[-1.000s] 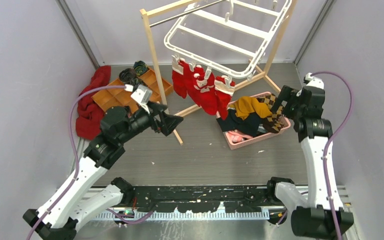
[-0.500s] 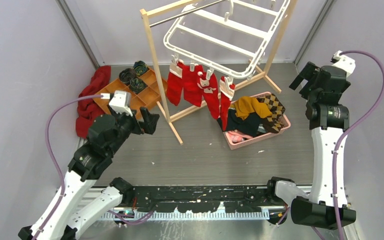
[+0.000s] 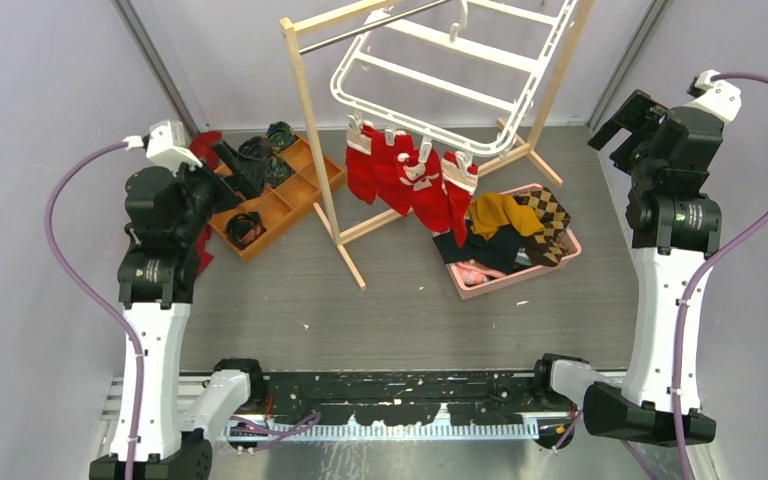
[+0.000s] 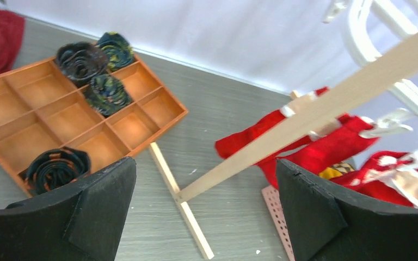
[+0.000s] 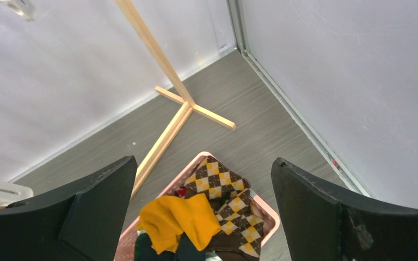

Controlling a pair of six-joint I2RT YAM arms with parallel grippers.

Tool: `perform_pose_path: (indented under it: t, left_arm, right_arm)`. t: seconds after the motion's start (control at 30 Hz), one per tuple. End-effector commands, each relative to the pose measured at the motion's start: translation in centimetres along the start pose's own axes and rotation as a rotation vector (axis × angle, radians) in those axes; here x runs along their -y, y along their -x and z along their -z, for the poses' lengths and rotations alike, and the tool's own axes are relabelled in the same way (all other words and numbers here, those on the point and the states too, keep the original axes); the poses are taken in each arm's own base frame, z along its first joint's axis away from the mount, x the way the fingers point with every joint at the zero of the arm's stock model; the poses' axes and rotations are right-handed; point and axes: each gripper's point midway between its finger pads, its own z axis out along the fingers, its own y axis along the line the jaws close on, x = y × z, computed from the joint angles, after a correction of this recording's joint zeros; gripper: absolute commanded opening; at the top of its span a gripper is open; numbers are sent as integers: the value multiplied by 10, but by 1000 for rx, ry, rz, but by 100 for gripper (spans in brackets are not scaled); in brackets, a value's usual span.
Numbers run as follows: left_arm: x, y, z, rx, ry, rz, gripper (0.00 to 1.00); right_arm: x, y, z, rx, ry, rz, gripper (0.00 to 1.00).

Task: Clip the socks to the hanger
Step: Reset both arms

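Four red socks hang in a row from clips on the near edge of the white hanger, which hangs tilted on the wooden rack. Both arms have pulled back in the last second. The left gripper has moved from beside the rack leg to above the orange tray, fingers spread, holding nothing. The right gripper has lifted off the pink basket to the far right, also spread and empty. No loose red sock shows, so clipping looks finished. The basket holds a mustard garment and a checkered garment; rolled dark socks sit in the tray. The rack post stands between the left arm and the socks.
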Motion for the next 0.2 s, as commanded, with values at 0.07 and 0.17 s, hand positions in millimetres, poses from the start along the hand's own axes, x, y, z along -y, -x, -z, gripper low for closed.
perform_pose_path:
  t: [0.07,0.17]
  left_arm:
    - [35,19,27,28,-147,10,100]
    - [35,19,29,27,-144,7,100]
  right_arm:
    - [-16,29,4,54,59,-33,100]
    - [-16,27,1,46,56,-27,100]
